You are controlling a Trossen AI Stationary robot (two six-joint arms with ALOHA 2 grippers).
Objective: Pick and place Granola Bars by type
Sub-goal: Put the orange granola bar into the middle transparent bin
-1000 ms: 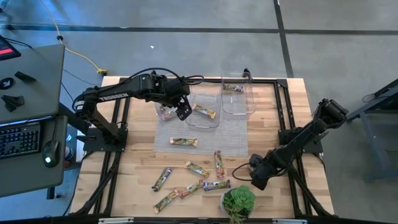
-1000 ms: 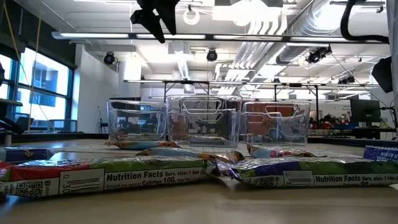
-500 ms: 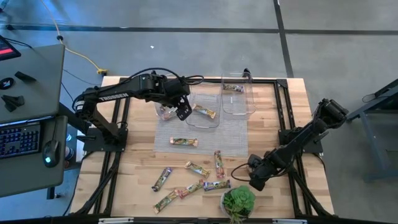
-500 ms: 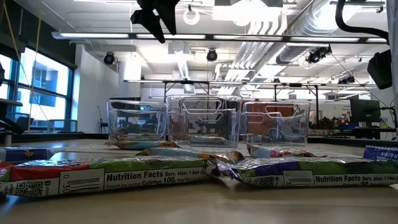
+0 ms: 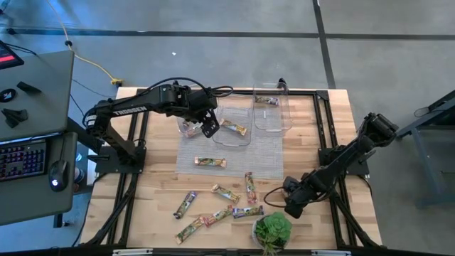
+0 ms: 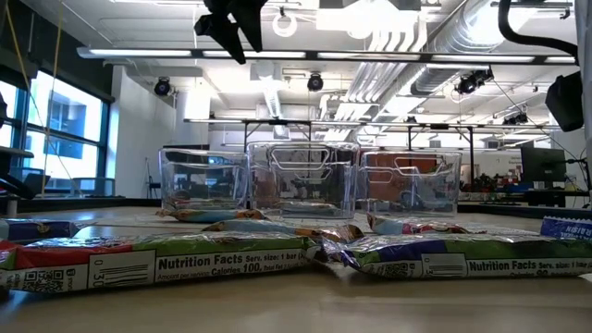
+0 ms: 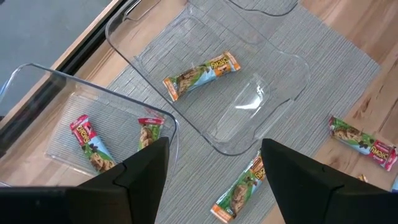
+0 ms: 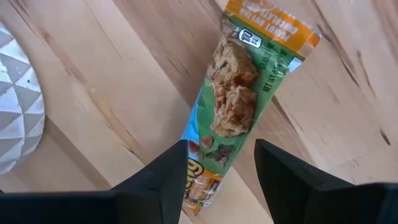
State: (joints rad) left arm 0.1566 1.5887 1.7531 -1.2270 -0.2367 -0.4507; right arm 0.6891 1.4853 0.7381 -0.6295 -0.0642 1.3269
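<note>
The pale wooden desk [image 5: 156,178] carries a grey woven mat [image 5: 263,158], and on the mat's far side stand three clear plastic bins in a row. Sorting has begun but, by my judgement, is well short of half done. The left bin [image 5: 182,126] holds two red-pink foil-wrapped bars [image 7: 88,142], the middle bin [image 5: 233,139] holds one green-gold bar [image 5: 233,127], and the right bin [image 5: 272,126] holds one bar [image 5: 266,101] whose wrapper I cannot tell from above. That makes four placed.

Still loose are about eight bars. One green-gold bar [image 5: 210,163] lies on the mat. The rest lie scattered on the bare wood nearer the front edge, among them a blue-purple bar [image 5: 186,204] and a green-and-orange peanut-butter bar [image 8: 239,102] beside the white faceted pot [image 8: 18,121] of the green leafy plant [image 5: 272,230].

The left claw [image 5: 209,128] hangs over the bins between the left and middle ones, its fingers spread apart and empty. The right claw [image 8: 217,168] is low over the desk just above the green-and-orange bar, its fingers apart to either side of the wrapper and not yet closed on it.

Against the frame a second ago, the right claw has shifted slightly toward the loose bars and the plant; since half a second ago it looks unchanged. The left arm and every bar are where they were.
</note>
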